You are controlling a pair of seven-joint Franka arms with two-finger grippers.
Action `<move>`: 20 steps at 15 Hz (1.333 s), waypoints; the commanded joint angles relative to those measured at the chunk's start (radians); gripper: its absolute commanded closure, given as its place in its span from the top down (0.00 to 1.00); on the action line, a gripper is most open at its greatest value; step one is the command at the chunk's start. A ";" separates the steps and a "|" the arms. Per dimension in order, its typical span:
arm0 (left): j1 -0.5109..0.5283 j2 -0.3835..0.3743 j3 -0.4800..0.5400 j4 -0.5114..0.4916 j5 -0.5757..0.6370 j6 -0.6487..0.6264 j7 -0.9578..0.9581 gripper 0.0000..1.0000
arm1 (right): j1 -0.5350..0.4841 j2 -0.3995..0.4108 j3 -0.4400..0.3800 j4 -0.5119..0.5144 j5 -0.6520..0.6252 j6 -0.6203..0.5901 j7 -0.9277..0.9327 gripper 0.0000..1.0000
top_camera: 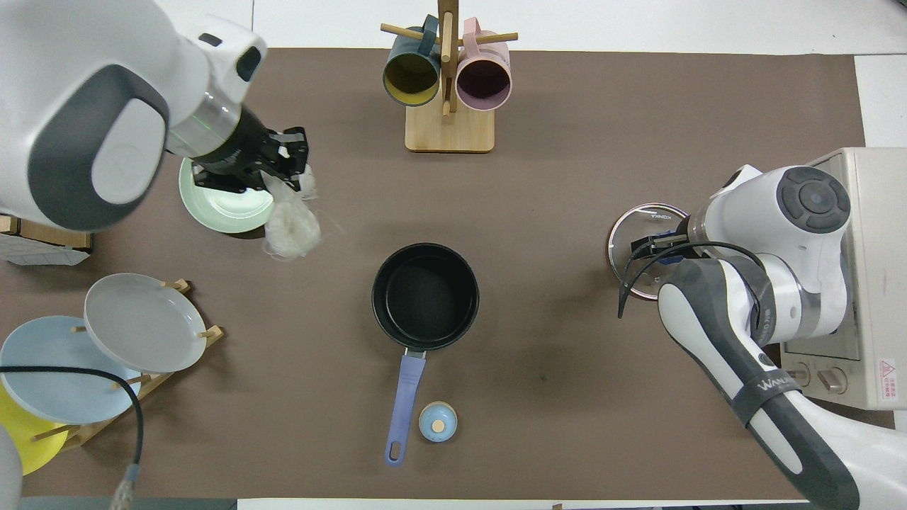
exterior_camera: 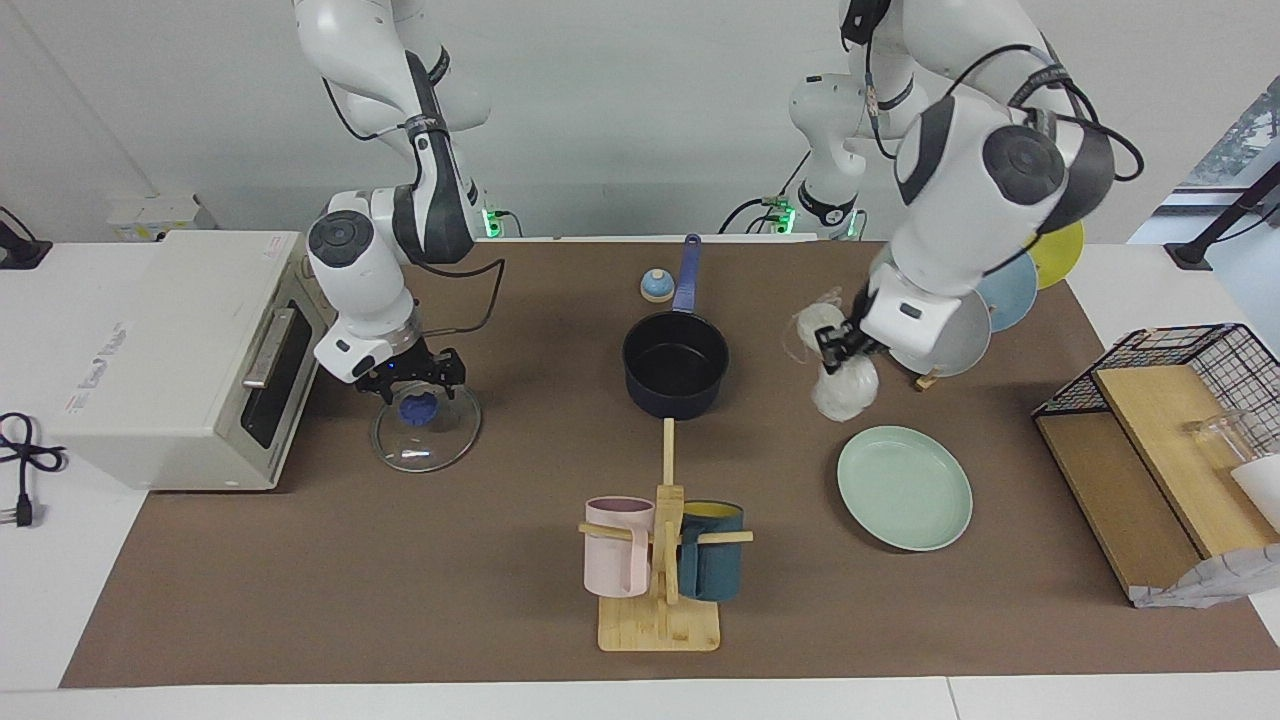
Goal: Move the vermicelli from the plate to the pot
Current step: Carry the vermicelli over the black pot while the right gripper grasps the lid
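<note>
My left gripper (exterior_camera: 838,347) is shut on the whitish vermicelli (exterior_camera: 846,391) and holds it in the air over the brown mat, between the plate and the pot. One bundle hangs below the fingers and another (exterior_camera: 818,322) sticks out above them. From overhead the gripper (top_camera: 287,161) and the vermicelli (top_camera: 290,230) sit at the plate's edge. The mint-green plate (exterior_camera: 905,487) (top_camera: 220,207) is bare. The dark pot (exterior_camera: 675,365) (top_camera: 425,296) with its blue handle is empty at the table's middle. My right gripper (exterior_camera: 415,385) sits at the blue knob of a glass lid (exterior_camera: 425,440) lying on the mat.
A rack of grey, light blue and yellow plates (exterior_camera: 960,335) stands near the left arm. A mug stand (exterior_camera: 660,560) with a pink and a teal mug is farther from the robots than the pot. A toaster oven (exterior_camera: 180,350), a small blue dome (exterior_camera: 656,286) and a wire rack (exterior_camera: 1160,440) are also here.
</note>
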 commanded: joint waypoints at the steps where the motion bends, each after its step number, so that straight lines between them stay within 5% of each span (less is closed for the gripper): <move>1: -0.127 -0.086 0.016 -0.123 -0.020 0.064 -0.164 0.00 | -0.008 0.003 0.002 -0.011 0.014 0.023 -0.023 1.00; 7: -0.260 -0.215 0.011 -0.556 -0.027 0.457 -0.198 0.00 | -0.011 0.030 0.002 -0.011 0.014 0.046 -0.113 1.00; 13: -0.295 -0.204 0.011 -0.689 -0.027 0.609 -0.187 0.00 | -0.031 0.049 0.002 -0.011 0.014 0.052 -0.184 0.93; 20: -0.306 -0.166 0.011 -0.774 -0.027 0.777 -0.187 0.00 | -0.026 0.049 0.002 -0.004 0.012 0.038 -0.188 0.67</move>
